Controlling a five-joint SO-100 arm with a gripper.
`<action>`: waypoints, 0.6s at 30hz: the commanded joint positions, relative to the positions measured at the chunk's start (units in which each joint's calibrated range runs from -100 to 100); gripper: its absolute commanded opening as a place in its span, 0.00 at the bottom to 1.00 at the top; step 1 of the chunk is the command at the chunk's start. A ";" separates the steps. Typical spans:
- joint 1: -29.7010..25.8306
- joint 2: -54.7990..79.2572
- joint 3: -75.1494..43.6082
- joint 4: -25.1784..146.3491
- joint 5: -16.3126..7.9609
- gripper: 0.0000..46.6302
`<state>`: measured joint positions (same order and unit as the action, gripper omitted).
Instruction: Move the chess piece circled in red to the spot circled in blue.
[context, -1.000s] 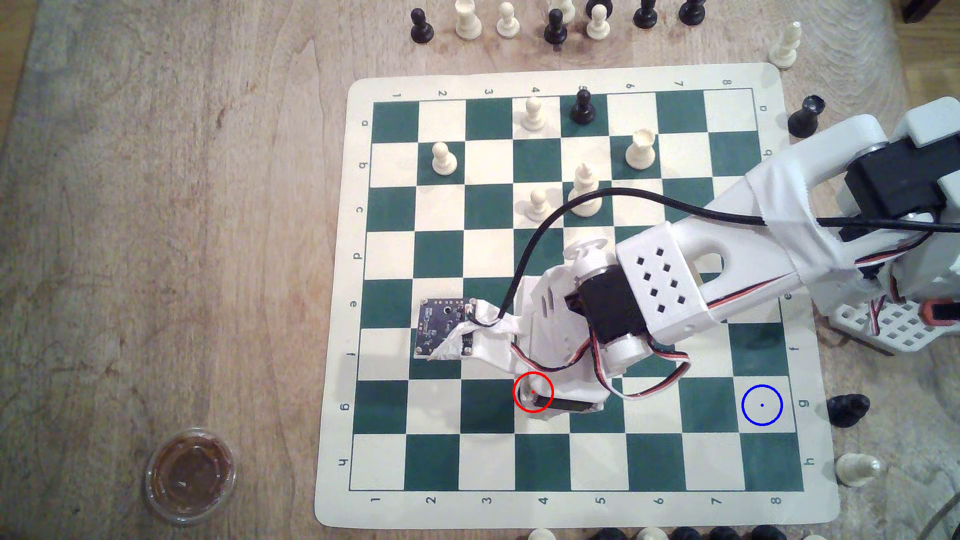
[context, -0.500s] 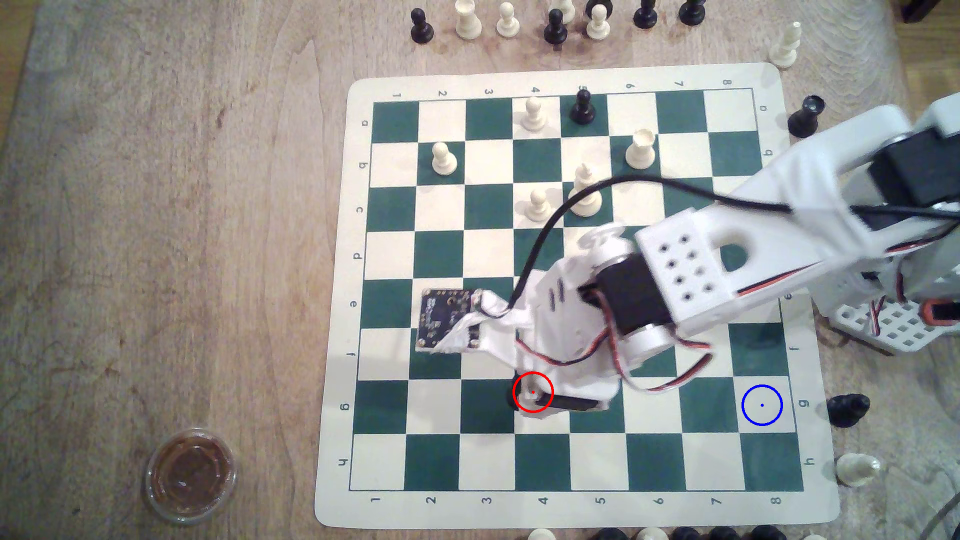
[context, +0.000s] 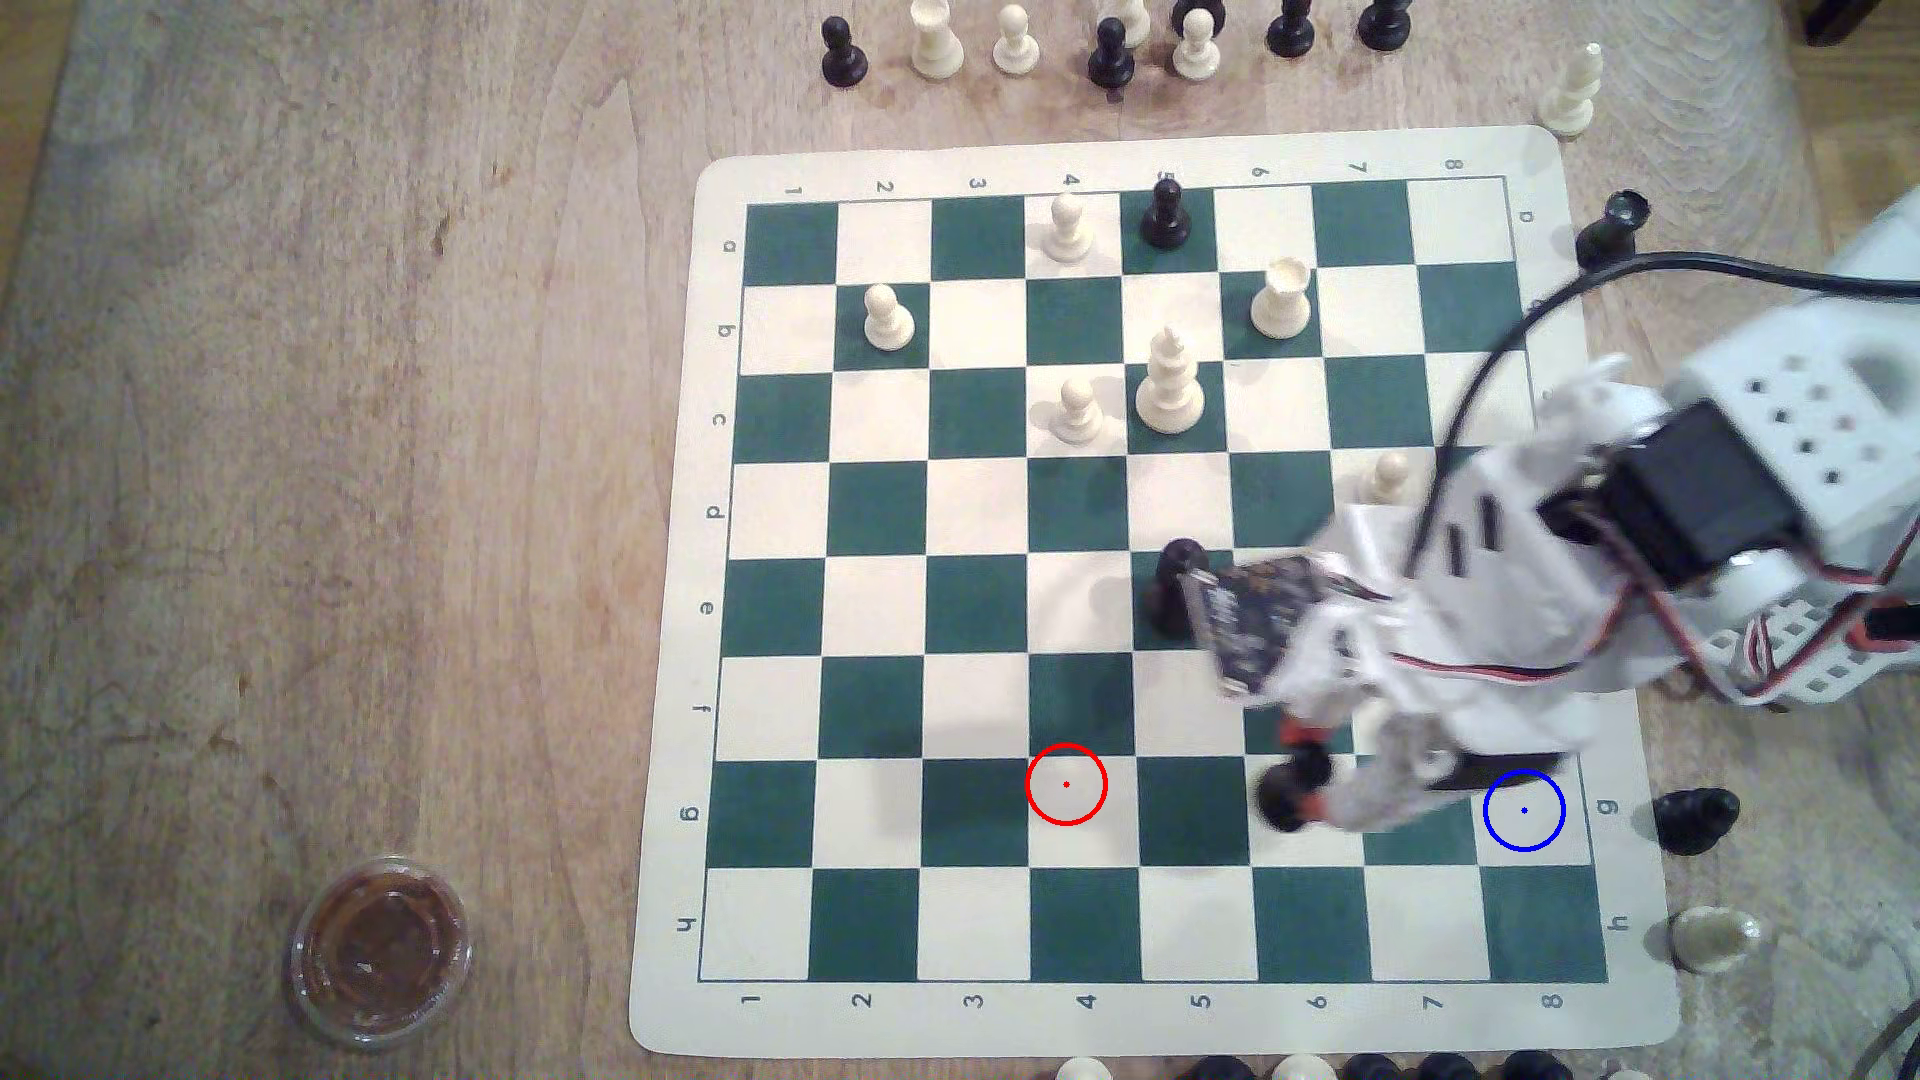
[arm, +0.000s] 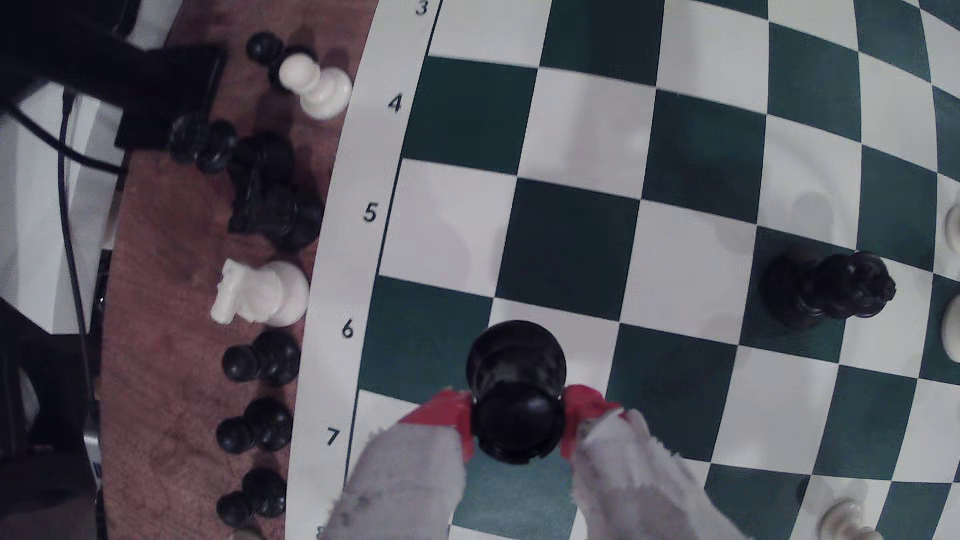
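a: the chess piece, the small glossy black pawn, is up in the hand, carried over the board in the row lettered g, near the board's edge that faces the bottom of the exterior view. the red-ringed square is bare.

b: is the hand clamped on it?

a: yes, closed on the pawn. in the wrist view the red fingertips press either side of the ball head, and the flared base hangs below, clear of the squares.

b: how will it handle?

a: light and stiff, i'd judge, but shiny and rounded, so slippery. a grip on the ball could let it swivel or squirt out. the narrow neck under the head looks the safer hold.

b: and the spot?

a: the spot, the cream square with the blue ring, sits in the same row by the board's edge on the exterior view's right, near the pawn but not yet under it. a black piece lies on the table just off that edge, so the set-down wants care.

b: anything else close?

a: a taller black piece stands a few squares inward, apart from the hand.
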<state>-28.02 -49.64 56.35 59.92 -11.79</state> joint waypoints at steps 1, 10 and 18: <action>-3.85 -8.34 3.58 0.44 0.15 0.01; -8.31 -14.53 11.92 4.62 2.54 0.01; -9.56 -16.82 16.27 7.16 3.08 0.01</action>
<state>-36.65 -64.39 72.25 66.61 -8.67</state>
